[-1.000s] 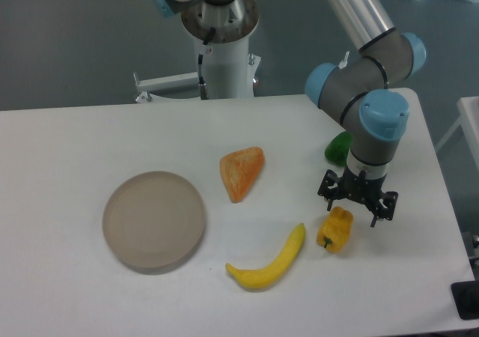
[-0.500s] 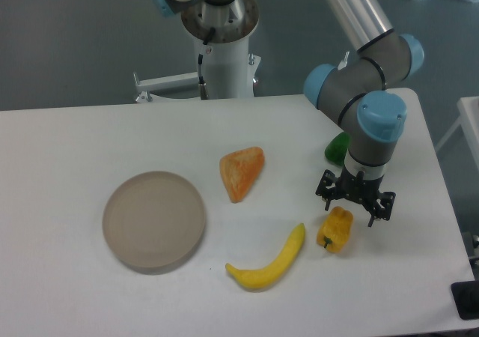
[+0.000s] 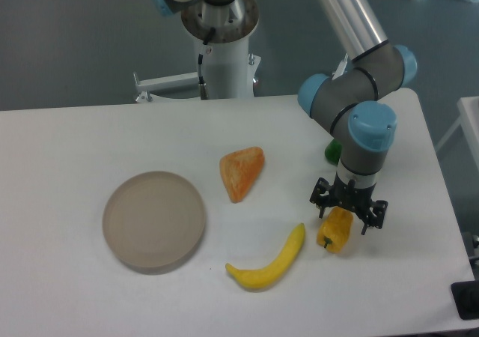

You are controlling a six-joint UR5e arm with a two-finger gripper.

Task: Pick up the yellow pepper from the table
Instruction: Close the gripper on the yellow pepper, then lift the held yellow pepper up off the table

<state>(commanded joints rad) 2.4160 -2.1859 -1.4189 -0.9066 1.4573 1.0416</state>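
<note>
The yellow pepper (image 3: 335, 231) lies on the white table (image 3: 75, 142) at the right, a small blocky yellow-orange piece. My gripper (image 3: 348, 213) hangs right above its upper end, pointing down, with its dark fingers spread open to either side of the pepper's top. The wrist and gripper body hide the pepper's upper edge. Nothing is held between the fingers.
A long yellow banana (image 3: 271, 262) lies just left of the pepper. An orange wedge-shaped piece (image 3: 241, 171) sits at the table's middle, a tan round plate (image 3: 153, 220) at the left. A green pepper (image 3: 332, 151) shows partly behind my arm. The table's right edge is close.
My arm and gripper have shifted left and down over the second, from beside the pepper's upper right to directly over its top. The pepper itself has not moved.
</note>
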